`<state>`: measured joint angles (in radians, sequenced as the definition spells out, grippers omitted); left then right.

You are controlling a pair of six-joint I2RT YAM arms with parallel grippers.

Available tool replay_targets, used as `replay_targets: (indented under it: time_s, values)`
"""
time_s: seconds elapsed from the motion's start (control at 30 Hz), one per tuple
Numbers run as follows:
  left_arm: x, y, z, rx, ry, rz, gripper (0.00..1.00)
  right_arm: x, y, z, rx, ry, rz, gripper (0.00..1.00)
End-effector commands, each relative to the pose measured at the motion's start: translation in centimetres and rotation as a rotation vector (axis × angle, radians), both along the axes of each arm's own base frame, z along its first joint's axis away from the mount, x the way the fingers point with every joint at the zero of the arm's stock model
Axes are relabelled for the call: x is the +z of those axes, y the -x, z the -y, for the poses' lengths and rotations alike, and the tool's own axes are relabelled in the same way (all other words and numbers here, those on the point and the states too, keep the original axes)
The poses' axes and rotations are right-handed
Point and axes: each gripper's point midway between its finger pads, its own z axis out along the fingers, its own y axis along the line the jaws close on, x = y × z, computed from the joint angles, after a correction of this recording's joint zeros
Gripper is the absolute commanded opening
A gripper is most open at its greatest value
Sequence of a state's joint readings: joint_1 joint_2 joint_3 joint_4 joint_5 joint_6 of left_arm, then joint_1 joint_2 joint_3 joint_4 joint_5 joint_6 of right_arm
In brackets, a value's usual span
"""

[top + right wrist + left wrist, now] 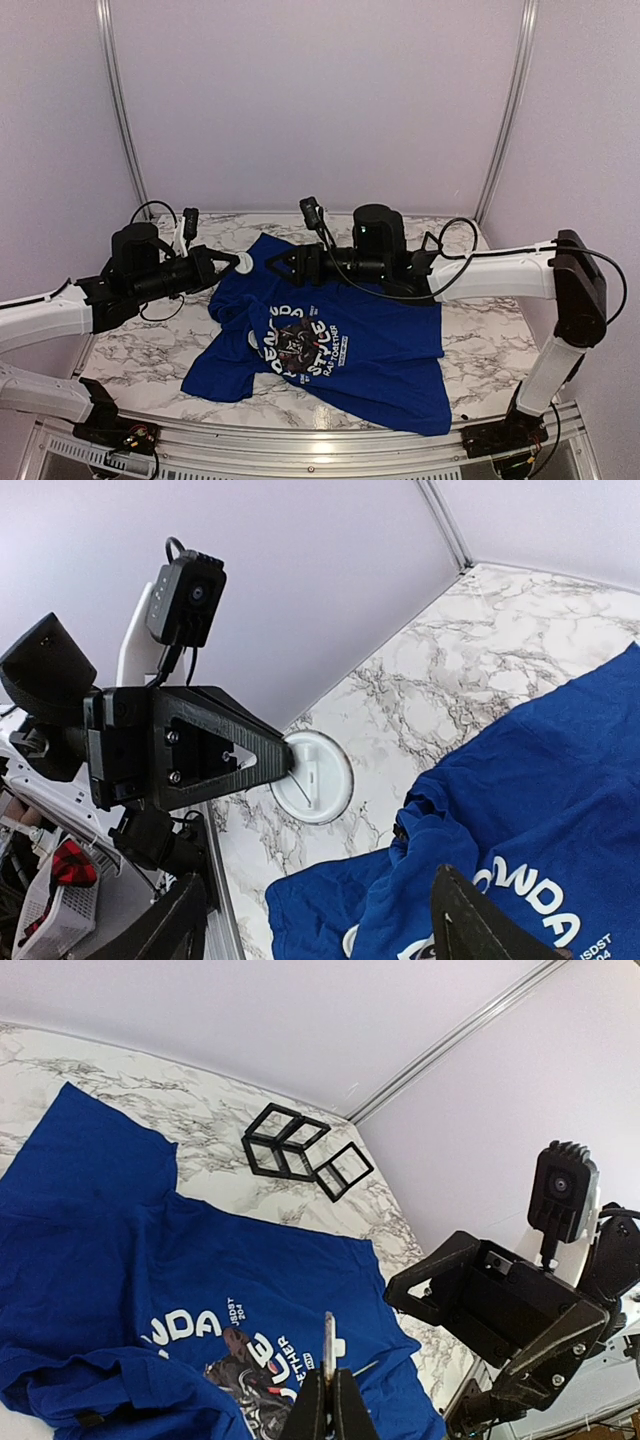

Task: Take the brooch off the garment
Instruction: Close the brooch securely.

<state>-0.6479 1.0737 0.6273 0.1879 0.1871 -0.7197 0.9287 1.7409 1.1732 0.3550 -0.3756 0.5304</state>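
The royal-blue T-shirt (350, 340) with white lettering and a panda graphic lies crumpled on the marble table. It also shows in the left wrist view (150, 1250) and the right wrist view (540, 780). My left gripper (228, 264) is shut on the brooch (241, 262), a white round badge with a pin on its back. It holds the brooch in the air, over the shirt's left side. The brooch shows edge-on in the left wrist view (328, 1340) and face-on in the right wrist view (312, 777). My right gripper (274, 265) is open and empty, facing the left one above the collar area.
Black wireframe cubes (300, 1150) lie on the marble table (130, 350) near the back wall. Lilac walls with metal corner posts (120, 110) close in the back and sides. A metal rail (300, 440) runs along the table's front edge.
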Motion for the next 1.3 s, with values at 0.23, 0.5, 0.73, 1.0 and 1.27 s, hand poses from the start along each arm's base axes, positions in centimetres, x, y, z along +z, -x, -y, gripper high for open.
replay_targets:
  time_s: [0.23,0.5,0.73,1.0,1.27]
  values:
    - [8.4,-0.2,3.7,-0.164,0.337,0.146,0.0,6.2,-1.0,2.6,0.014,-0.204,0.074,0.76]
    - [10.2,0.6,4.8,-0.251,0.411,0.216,0.0,8.9,-1.0,2.4,0.06,-0.287,0.063,0.67]
    - [11.2,1.1,5.5,-0.295,0.427,0.27,0.0,10.4,-0.6,2.1,0.094,-0.329,0.067,0.59]
    - [12.0,1.4,6.0,-0.309,0.42,0.299,0.0,10.6,-0.2,1.6,0.123,-0.337,0.069,0.52]
    - [11.7,1.8,6.4,-0.315,0.407,0.296,0.0,10.9,0.4,0.8,0.131,-0.327,0.094,0.43]
